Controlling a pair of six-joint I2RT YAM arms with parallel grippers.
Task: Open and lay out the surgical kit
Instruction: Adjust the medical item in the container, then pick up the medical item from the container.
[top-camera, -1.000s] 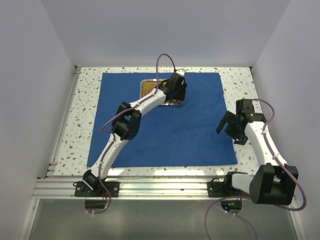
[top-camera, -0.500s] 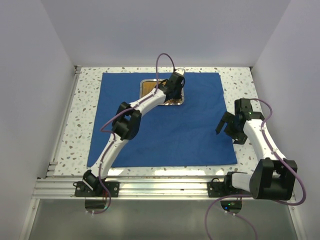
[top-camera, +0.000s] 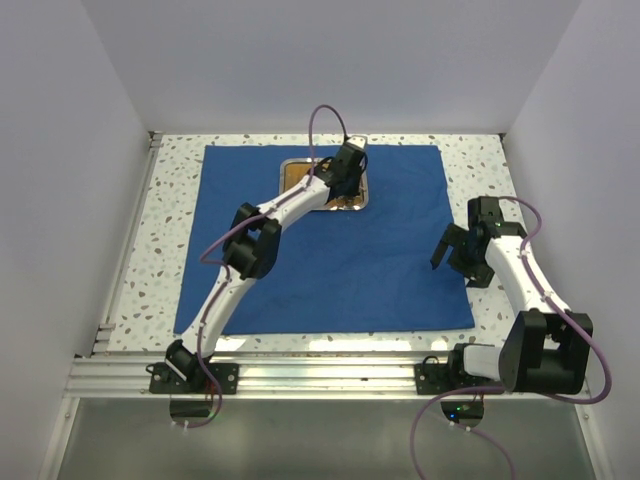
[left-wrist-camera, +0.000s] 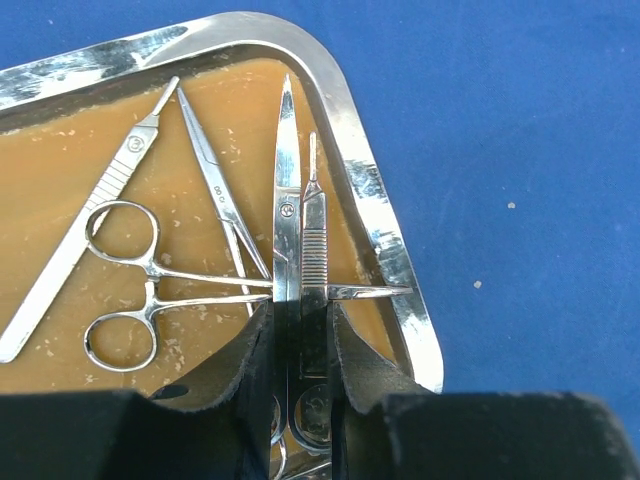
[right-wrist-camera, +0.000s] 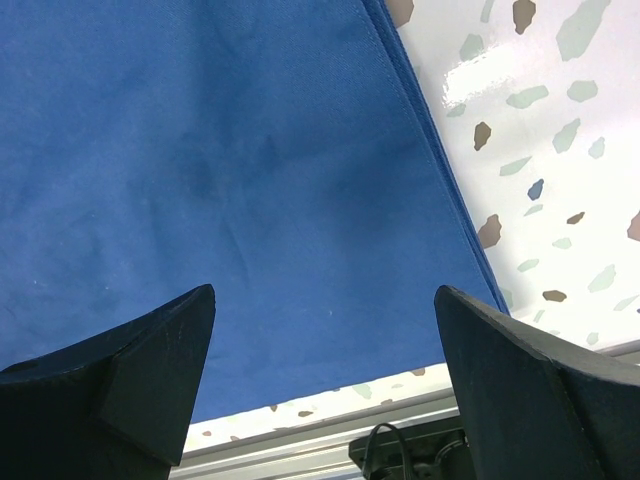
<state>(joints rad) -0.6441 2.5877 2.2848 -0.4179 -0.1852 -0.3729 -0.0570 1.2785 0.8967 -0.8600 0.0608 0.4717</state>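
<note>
Scissors (left-wrist-camera: 287, 190) lie along the right rim of the steel tray (left-wrist-camera: 392, 262), at the middle of the left wrist view, with a ridged-handled tool (left-wrist-camera: 314, 245) tight against them. The left gripper (left-wrist-camera: 300, 325) is pinched in on this pair from both sides, pads touching metal. It grips the scissors and probably catches the neighbour only because the two lie flush. Whether anything is lifted I cannot tell. Ring-handled forceps (left-wrist-camera: 152, 268) and a flat slim handle (left-wrist-camera: 128, 165) rest loose in the tray's left half.

In the top view the tray sits upper centre on the blue cloth (top-camera: 380, 270), which is spread flat over the speckled table (top-camera: 470, 160), so opening looks done and laying out barely begun. The right gripper (top-camera: 455, 255) hangs wide and empty at centre right over the cloth's edge, likely parked clear of the working arm
</note>
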